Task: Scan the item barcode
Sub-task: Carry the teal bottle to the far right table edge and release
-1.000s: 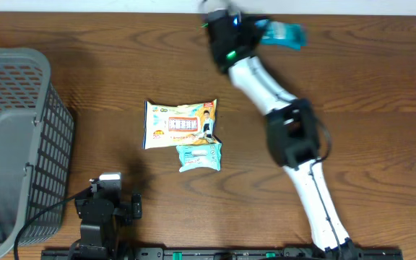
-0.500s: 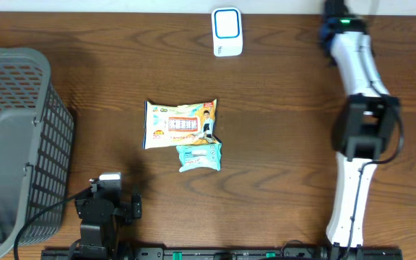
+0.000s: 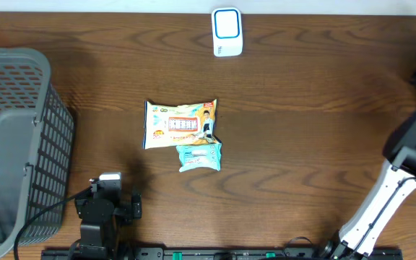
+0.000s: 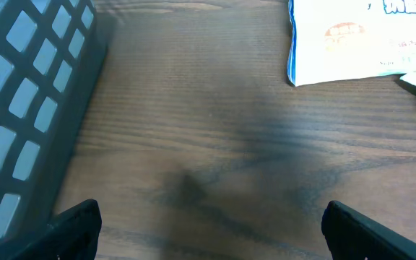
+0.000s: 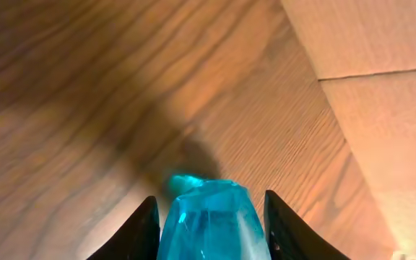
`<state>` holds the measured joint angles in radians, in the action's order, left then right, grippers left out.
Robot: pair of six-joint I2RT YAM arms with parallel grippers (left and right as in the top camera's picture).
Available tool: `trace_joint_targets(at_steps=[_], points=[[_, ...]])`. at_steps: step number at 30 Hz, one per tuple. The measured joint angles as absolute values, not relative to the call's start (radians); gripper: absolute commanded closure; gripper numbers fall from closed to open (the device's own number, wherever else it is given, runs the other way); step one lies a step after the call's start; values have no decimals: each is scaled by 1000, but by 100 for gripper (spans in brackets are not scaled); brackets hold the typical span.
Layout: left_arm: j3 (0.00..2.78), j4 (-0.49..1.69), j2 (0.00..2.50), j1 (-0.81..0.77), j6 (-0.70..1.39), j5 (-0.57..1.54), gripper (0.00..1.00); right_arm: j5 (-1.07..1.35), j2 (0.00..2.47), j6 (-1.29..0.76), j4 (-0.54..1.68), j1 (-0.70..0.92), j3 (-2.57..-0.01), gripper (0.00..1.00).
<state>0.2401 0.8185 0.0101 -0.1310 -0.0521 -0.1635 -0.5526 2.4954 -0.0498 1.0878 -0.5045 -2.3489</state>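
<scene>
In the right wrist view my right gripper [image 5: 209, 219] is shut on a shiny blue packet [image 5: 208, 224], held just above the wooden table. The overhead view shows only the right arm [image 3: 410, 152] at the far right edge; its gripper lies outside that frame. The white scanner [image 3: 227, 31] with a blue face stands at the back middle. A yellow-white snack packet [image 3: 180, 124] and a small teal packet [image 3: 199, 156] lie mid-table. My left gripper [image 3: 109, 184] rests open near the front left, with nothing between its fingers [image 4: 78, 227].
A grey mesh basket [image 3: 13, 144] fills the left side and shows close to the left gripper as the basket wall [image 4: 27, 108]. In the right wrist view a beige cardboard-like surface [image 5: 367, 79] lies past the table's edge. The snack packet's corner [image 4: 352, 43] shows ahead of the left gripper.
The right arm has swung from the scanner at the back middle to the far right edge, carrying the blue packet. The scanner is uncovered now. The left arm has not moved.
</scene>
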Motion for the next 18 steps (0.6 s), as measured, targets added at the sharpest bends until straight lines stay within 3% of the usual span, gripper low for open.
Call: trace_joint_targets(at_steps=[7,12,18], points=[[240,819,10,-131,-52,-163,2,-392,2477,-72,1072,-607,-2361,53],[240,819,10,-131,-52,-163,2,-259,2481,-92,1051,-659,-2360,30],[240,819,10,-131,-52,-163,2,-179,2486,-99,1031,-677,-2353,27]])
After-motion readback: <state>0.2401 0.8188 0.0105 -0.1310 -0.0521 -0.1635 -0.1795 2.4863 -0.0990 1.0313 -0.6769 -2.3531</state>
